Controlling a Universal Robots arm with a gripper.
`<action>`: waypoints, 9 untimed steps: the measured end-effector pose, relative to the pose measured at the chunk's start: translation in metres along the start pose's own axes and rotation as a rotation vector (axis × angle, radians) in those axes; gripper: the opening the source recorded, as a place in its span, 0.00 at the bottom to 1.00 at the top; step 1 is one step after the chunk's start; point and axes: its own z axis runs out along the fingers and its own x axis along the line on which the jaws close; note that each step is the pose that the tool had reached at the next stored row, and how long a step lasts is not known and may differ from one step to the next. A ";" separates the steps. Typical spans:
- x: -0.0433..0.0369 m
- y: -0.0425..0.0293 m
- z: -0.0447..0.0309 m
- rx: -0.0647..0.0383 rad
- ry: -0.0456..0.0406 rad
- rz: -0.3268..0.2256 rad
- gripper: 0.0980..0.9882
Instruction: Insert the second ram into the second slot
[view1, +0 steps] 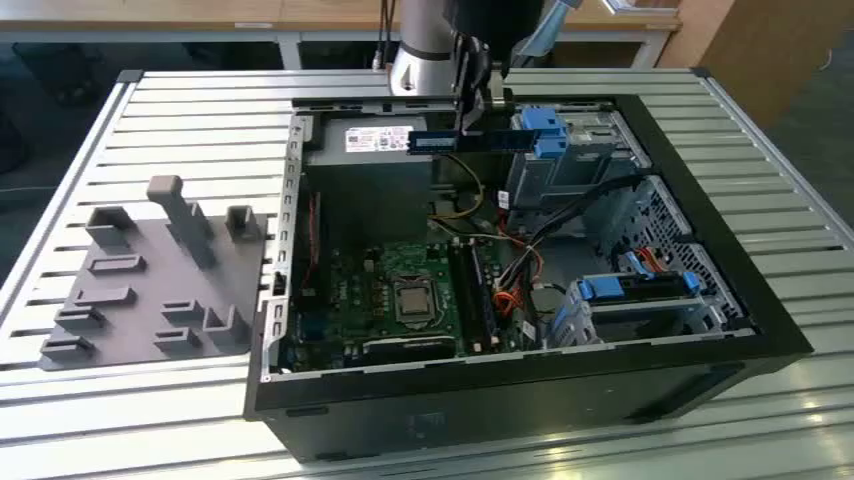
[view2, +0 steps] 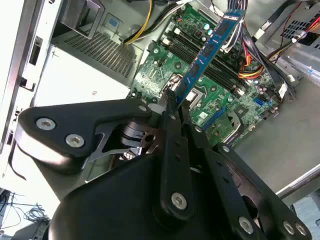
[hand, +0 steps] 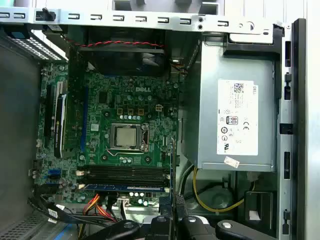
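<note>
Gripper: we logged the gripper (view1: 469, 128) clenched on the ram (view1: 491, 141). In the second wrist view the fingers (view2: 175, 125) pinched the stick across its flat faces.
Ram: it hung well above the board (view1: 400, 290), touching nothing. It sat off the board's edge over the gap beside the PSU (view1: 367, 140), long edge roughly level.
Slots: the dark slots (hand: 125, 173) lay on the board just beside the CPU (hand: 125, 136).
Seated stick: one blue stick (hand: 125, 188) was already down in a slot on the far side from the CPU. We couldn't pin which free slot counts as the second.
Progress: we judged the task not done. The ram was up in the air and well apart from the slots.
Risk, wrong slot: the free slots ran tight together on the board, so a small sideways offset could drop the ram into the neighbour.
Risk, seated stick: it stood just beside the free slots, and a tilted ram could scrape it on the way down.
Risk, slip: we saw only a narrow pinch on a thin card, so pushing hard could make it pivot in the fingers and seat one end only.
Risk, cables: the orange cables (hand: 95, 202) bunched near the board's slot edge and could snag the ram.
Risk, latches: we couldn't tell whether the slot clips were open. If they were closed, pressing down would flex the board.
</note>
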 end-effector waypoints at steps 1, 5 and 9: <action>0.0000 0.0000 0.0000 0.000 0.0000 0.000 0.05; 0.0031 0.0001 0.0000 0.000 -0.0001 0.000 0.05; 0.0092 0.0002 -0.0001 0.000 0.0002 0.000 0.05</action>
